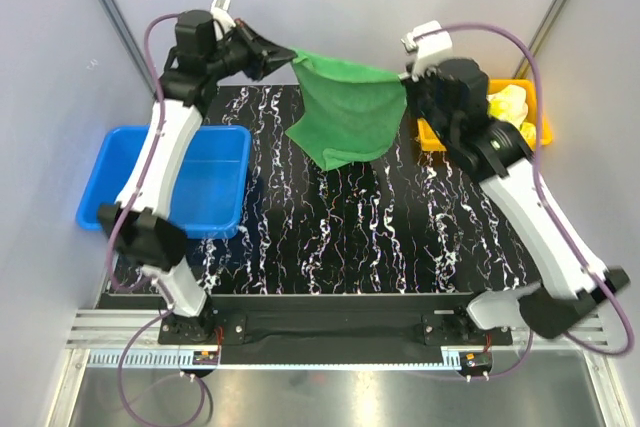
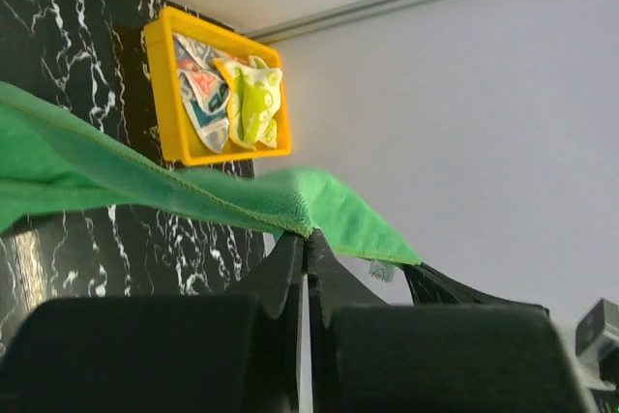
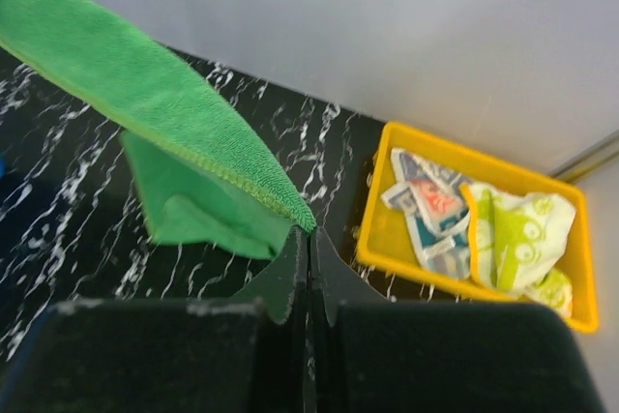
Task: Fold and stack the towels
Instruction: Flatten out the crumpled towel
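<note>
Towels first: by my reckoning none of the 3 is folded or stacked yet, so nearly the whole job is left.

Nearest me, the 2 arms rise from their bases at the table's edge. Between them stretches the black tabletop with white marble veining (image 1: 330, 247), and nothing lies folded on it. To the left sits a blue plastic tub (image 1: 205, 182) with no cloth visible inside.

Further back, the plain green microfibre towel (image 1: 345, 112) hangs in the air over the far half of the table. The left gripper (image 1: 288, 53) is clamped on 1 top corner, and the right gripper (image 1: 405, 80) is pinched tight on the other. The top hem is pulled fairly taut, while the body droops in a lopsided bunch. It looks like spreading before a first fold.

Farthest, at the right, a yellow plastic bin (image 3: 387, 229) holds the pale yellow cloth with the green cartoon (image 3: 522, 234). Beside that is a crumpled cream cloth with coloured print (image 3: 430, 205), and both wait their turn.

I cannot tell whether the towel's lowest corner touches the table. The cream cloth's lettering is too crumpled to read, and from above the right arm hides part of the bin.
</note>
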You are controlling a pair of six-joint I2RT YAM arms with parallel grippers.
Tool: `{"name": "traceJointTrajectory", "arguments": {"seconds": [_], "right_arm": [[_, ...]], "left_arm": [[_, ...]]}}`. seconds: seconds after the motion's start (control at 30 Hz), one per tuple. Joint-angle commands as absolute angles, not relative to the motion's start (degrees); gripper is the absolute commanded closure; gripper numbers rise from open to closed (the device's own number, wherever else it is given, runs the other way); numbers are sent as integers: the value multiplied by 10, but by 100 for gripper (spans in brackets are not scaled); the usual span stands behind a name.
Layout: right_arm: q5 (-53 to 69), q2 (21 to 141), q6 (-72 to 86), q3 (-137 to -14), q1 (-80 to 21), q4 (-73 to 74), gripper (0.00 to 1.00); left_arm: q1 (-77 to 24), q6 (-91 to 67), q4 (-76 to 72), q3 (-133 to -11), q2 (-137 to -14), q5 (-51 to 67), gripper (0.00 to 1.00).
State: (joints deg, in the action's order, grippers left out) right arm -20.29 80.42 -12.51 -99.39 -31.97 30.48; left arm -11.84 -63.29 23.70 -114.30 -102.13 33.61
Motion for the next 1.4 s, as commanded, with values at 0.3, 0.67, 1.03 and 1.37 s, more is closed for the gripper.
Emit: {"name": "traceJointTrajectory", "arguments": {"seconds": [0.3, 0.67, 1.03, 1.37], "right_arm": [[66, 446, 55, -804, -321, 474, 100], [257, 344, 188, -873, -320, 345, 100], [-102, 435, 39, -759, -320, 304, 100], [-97, 736, -40, -758, -265, 79, 100]], "left_arm": [[-288, -604, 262, -815, -591, 107, 100], [-460, -664, 214, -780, -489, 15, 100], [-457, -502, 333, -902, -587, -223, 100], [-229, -483, 180, -911, -870, -6, 100]]}}
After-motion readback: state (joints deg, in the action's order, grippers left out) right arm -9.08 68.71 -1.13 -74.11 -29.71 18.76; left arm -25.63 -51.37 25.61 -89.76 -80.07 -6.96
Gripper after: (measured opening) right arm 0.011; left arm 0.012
